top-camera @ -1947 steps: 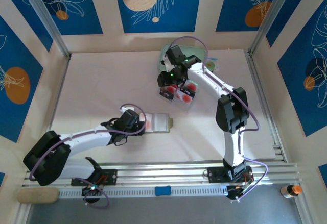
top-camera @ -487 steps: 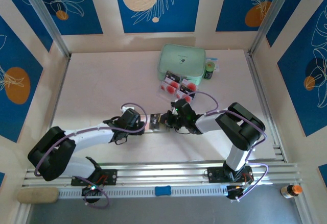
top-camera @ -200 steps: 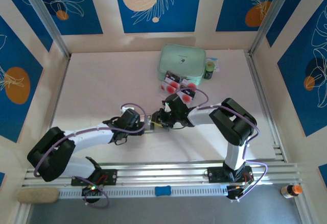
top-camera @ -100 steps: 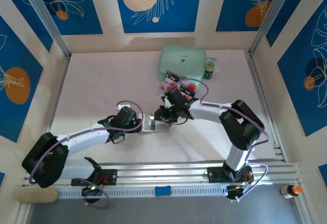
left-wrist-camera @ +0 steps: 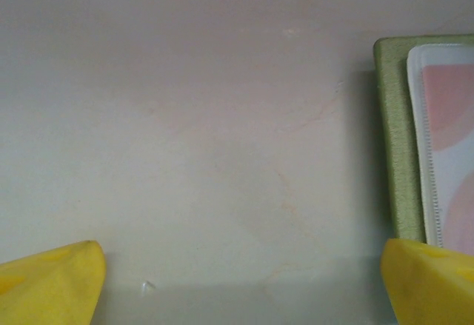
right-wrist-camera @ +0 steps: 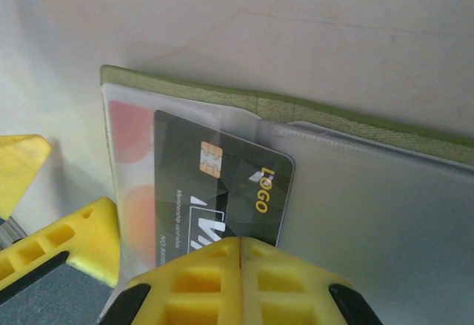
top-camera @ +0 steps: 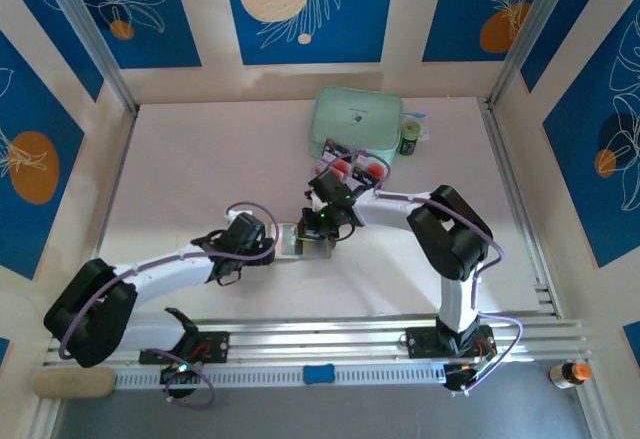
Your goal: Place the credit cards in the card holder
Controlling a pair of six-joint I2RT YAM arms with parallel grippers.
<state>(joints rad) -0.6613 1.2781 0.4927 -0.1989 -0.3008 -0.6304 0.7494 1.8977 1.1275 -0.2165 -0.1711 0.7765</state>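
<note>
The olive-green card holder (top-camera: 300, 244) lies open mid-table, its olive rim (right-wrist-camera: 355, 118) and greyish clear pockets facing up. My right gripper (top-camera: 324, 221) (right-wrist-camera: 241, 262) is shut empty over a dark credit card (right-wrist-camera: 222, 177) with a gold chip and "LOGO"; the card lies on the holder's inside, partly under a clear pocket. A pale card with red circles (right-wrist-camera: 132, 136) (left-wrist-camera: 452, 118) sits in the left pocket. My left gripper (top-camera: 276, 243) (left-wrist-camera: 237, 288) is open at the holder's left edge (left-wrist-camera: 396, 155), one fingertip (left-wrist-camera: 429, 280) over that edge. More cards (top-camera: 350, 166) lie behind.
A mint-green zip case (top-camera: 355, 119) stands at the back, with a small dark-green bottle (top-camera: 410, 140) to its right. The spare cards rest in a clear tray just in front of the case. Metal rails run along the near edge.
The right gripper came from the tray to the card holder with a card, and in the last second edged left over the pockets. The left gripper stayed at the holder's left edge.
</note>
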